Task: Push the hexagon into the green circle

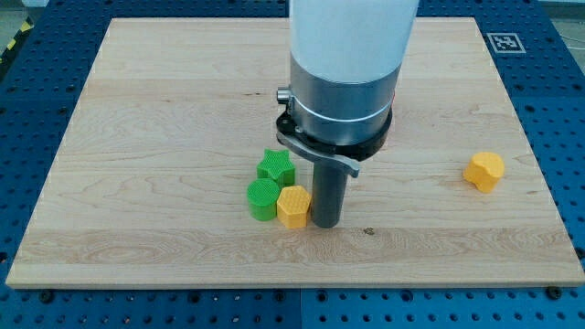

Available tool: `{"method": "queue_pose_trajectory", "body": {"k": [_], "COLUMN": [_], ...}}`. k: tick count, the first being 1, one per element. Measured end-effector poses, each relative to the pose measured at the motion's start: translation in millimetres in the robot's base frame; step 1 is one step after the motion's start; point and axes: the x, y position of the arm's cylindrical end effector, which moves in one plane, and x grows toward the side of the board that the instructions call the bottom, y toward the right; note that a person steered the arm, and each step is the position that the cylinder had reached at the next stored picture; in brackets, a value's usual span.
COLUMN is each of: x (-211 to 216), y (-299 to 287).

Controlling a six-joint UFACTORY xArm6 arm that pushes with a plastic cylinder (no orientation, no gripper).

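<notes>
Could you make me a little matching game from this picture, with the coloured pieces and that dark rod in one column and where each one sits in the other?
Things:
1. green circle
2. green star
3. yellow hexagon
4. orange heart

Places:
A. alone, far toward the view's right
B. between the green circle and my tip, touching both
C. leftmost piece of the cluster
D. top of the cluster, just above the circle

Pairs: 1-C, 2-D, 3-B, 4-A
</notes>
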Motion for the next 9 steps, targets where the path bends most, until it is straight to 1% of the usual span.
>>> {"method": "queue_pose_trajectory", "body": {"k": [1, 3, 4, 5, 6, 7, 8, 9], "x": [-2.3, -2.3, 1.4, 2.7, 17.3, 37.6, 38.4, 29.3], "y": [25.9, 45.3, 68.4, 74.4, 96.4, 133.8, 185.9, 225.5]}}
